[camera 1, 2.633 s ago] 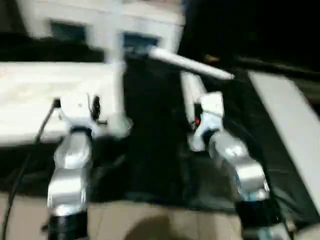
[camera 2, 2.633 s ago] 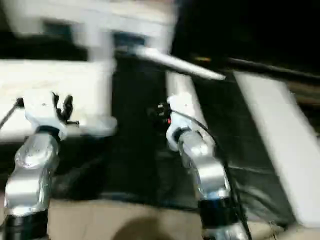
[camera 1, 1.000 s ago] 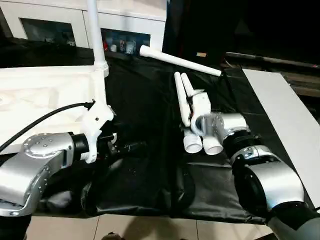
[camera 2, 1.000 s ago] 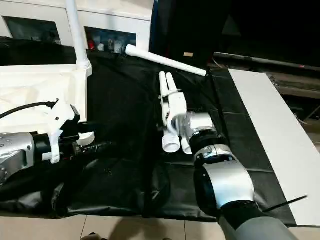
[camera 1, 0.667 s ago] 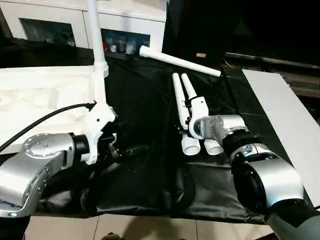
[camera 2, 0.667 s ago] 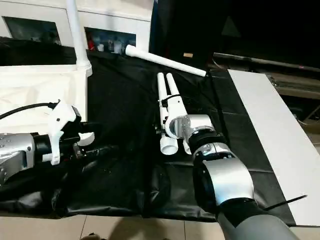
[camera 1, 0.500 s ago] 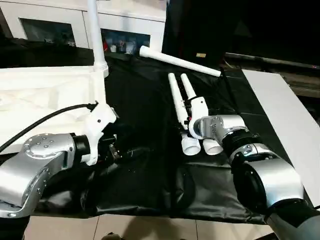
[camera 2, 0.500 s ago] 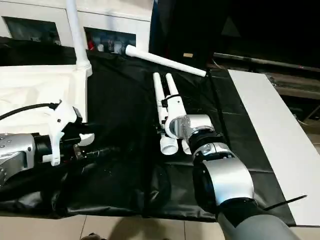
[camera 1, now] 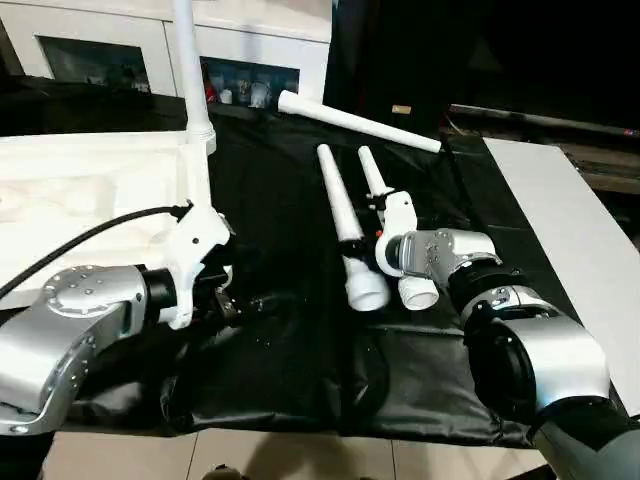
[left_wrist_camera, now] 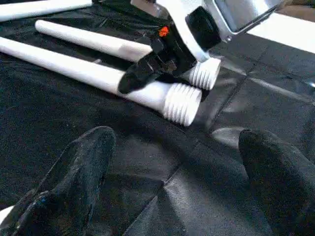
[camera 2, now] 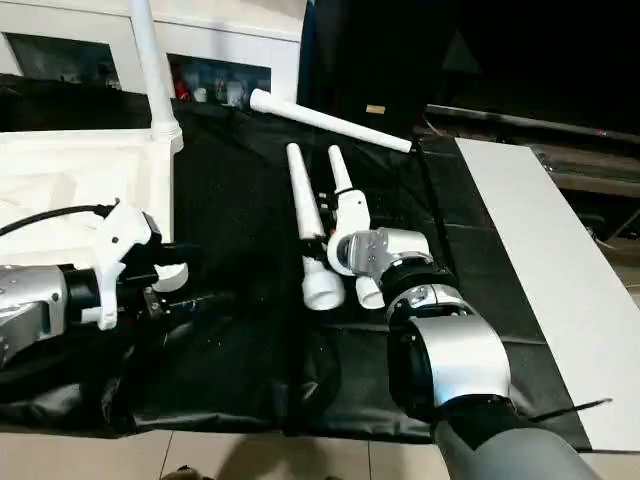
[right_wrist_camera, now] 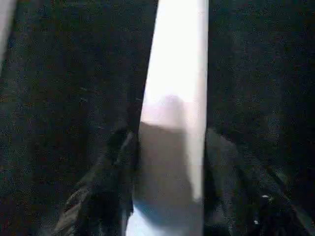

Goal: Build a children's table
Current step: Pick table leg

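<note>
Table leg (right_wrist_camera: 172,123) sits pinched between the right gripper (camera 1: 385,222) fingers; its neighbour leg (camera 1: 345,235) at three o'clock may roll off. Left gripper (left_wrist_camera: 172,187) spread.

On my bench (camera 1: 300,210) the tabletop (camera 1: 90,190) lies far left, with one leg (camera 1: 190,70) standing upright in its near-centre corner socket. Two legs lie mid-bench side by side: the left one (camera 1: 345,230), angled apart from the right one (camera 1: 375,185), runs between my right gripper's (right_wrist_camera: 167,162) fingers. Behind them a fourth leg (camera 1: 355,122) lies crosswise. My left gripper (left_wrist_camera: 172,162) sits left of the pair, and the cabinet (camera 1: 250,50) stands behind the bench.
</note>
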Controlling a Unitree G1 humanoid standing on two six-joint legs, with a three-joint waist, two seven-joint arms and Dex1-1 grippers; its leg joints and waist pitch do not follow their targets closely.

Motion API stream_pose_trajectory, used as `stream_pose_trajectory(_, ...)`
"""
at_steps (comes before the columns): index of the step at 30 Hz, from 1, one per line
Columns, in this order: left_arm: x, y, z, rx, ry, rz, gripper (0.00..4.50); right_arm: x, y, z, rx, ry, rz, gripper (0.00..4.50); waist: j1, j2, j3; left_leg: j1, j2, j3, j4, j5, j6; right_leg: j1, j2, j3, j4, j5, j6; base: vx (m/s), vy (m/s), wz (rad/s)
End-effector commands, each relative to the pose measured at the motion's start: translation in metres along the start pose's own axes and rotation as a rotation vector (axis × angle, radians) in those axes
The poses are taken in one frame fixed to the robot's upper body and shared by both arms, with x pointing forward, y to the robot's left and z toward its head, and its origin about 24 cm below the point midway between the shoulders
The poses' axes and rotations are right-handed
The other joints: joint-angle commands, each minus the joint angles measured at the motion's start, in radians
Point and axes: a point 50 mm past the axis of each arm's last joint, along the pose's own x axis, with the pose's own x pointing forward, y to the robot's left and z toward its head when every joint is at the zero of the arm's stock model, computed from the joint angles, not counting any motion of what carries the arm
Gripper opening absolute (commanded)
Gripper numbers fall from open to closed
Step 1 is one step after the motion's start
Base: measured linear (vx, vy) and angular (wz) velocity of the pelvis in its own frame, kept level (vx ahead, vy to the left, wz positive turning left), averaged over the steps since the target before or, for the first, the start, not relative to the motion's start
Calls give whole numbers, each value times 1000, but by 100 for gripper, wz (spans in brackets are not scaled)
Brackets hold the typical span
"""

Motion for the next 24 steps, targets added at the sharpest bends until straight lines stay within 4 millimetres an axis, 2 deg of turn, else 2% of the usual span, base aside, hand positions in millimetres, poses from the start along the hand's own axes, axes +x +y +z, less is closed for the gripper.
stream_pose_trajectory(1,0,2,3,27,-4,14,450,-5,3,12,16,-46,40,191,2,24,-59,11,55,-8,-74,-179,-56,40,-112,65,-74,-147,-163,0,0,0)
stream_pose_trajectory(3,0,3,3,30,-4,25,450,-6,3,12,22,-43,51,182,3,28,-59,11,54,-9,-74,-183,-58,40,-112,66,-75,-154,-164,0,0,0)
stream_pose_trajectory(5,0,4,3,33,-2,32,450,-6,2,12,23,-40,55,163,2,25,-59,11,55,-9,-75,-189,-60,40,-112,65,-76,-167,-163,0,0,0)
stream_pose_trajectory(8,1,7,6,35,-22,58,450,-6,2,12,41,-50,72,145,3,28,-59,12,54,-9,-75,-192,-61,39,-112,65,-77,-174,-162,0,0,0)
stream_pose_trajectory(9,1,9,8,33,-37,73,450,-6,2,12,51,-61,83,126,3,27,-59,13,55,-8,-75,-195,-60,39,-112,65,-78,-175,-162,0,0,0)
stream_pose_trajectory(12,3,16,16,19,-97,129,450,-9,3,19,54,-129,142,101,7,25,-61,12,57,-8,-73,-181,-57,43,-115,66,-77,-145,-163,0,0,0)
stream_pose_trajectory(13,4,17,18,14,-112,142,450,-10,3,19,30,-144,148,101,7,25,-63,10,56,-9,-74,-158,-54,45,-113,64,-72,-121,-168,0,0,0)
stream_pose_trajectory(14,6,15,18,16,-109,132,450,-9,-1,14,-89,-123,108,82,7,26,-63,9,56,-8,-72,-151,-51,45,-113,64,-72,-109,-171,0,0,0)
stream_pose_trajectory(15,6,15,18,17,-109,132,450,-8,-1,14,-93,-124,107,82,7,26,-63,8,55,-8,-73,-145,-49,45,-113,63,-72,-105,-173,0,0,0)
stream_pose_trajectory(16,7,14,17,20,-102,124,450,-8,-1,15,-174,-154,101,82,7,24,-63,6,54,-7,-71,-137,-47,46,-114,63,-72,-105,-174,0,0,0)
stream_pose_trajectory(17,7,13,17,20,-101,122,450,-8,0,17,-182,-169,108,103,8,24,-64,8,55,-6,-70,-131,-43,46,-116,64,-73,-105,-179,0,0,0)
stream_pose_trajectory(20,9,11,16,18,-97,104,450,-9,9,22,-123,-181,154,118,6,24,-63,10,56,-7,-71,-143,-41,45,-113,64,-73,-118,-183,0,0,0)
stream_pose_trajectory(22,11,8,14,13,-79,77,450,-7,16,24,-109,-175,169,157,5,25,-61,12,56,-8,-73,-163,-41,43,-114,65,-76,-147,-178,0,0,0)
stream_pose_trajectory(24,12,6,12,13,-66,67,450,-6,19,25,-110,-179,169,166,3,26,-61,11,57,-8,-74,-173,-45,42,-114,64,-76,-164,-176,0,0,0)
